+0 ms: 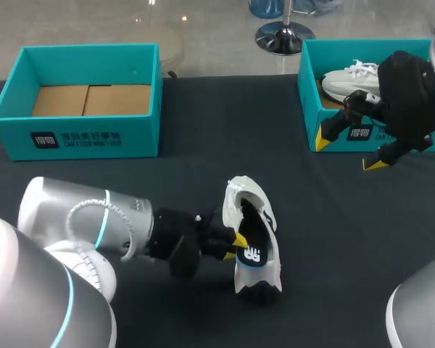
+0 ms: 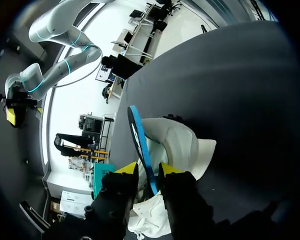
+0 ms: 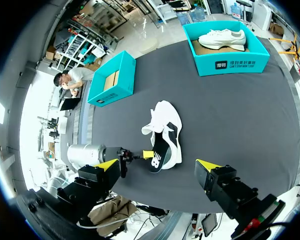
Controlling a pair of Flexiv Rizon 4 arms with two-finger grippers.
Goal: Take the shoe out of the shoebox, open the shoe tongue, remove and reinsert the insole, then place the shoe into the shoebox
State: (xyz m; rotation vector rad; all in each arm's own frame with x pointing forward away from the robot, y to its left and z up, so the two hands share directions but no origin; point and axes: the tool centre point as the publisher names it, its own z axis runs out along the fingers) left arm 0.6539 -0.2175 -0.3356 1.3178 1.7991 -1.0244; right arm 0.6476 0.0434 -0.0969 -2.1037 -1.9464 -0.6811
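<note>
A white shoe (image 1: pixel 241 192) lies on the black table, nearer the front edge. Its dark insole (image 1: pixel 254 254) with a white logo sticks out of the opening. My left gripper (image 1: pixel 238 243) reaches in from the left at the insole. In the left wrist view the insole (image 2: pixel 137 135) stands edge-on between the yellow-tipped fingers (image 2: pixel 170 169). A thin gap shows beside one finger, so the gripper (image 2: pixel 149 169) is open around it. The shoe (image 2: pixel 182 142) lies just ahead. My right gripper (image 1: pixel 348 152) hangs wide open in front of the right teal shoebox (image 1: pixel 309 109), holding nothing.
The right shoebox (image 3: pixel 230 65) holds a second white shoe (image 1: pixel 348 80). An empty teal shoebox (image 1: pixel 80 138) with a cardboard floor stands at the back left. Bare tabletop lies between the boxes and around the shoe (image 3: pixel 162 112).
</note>
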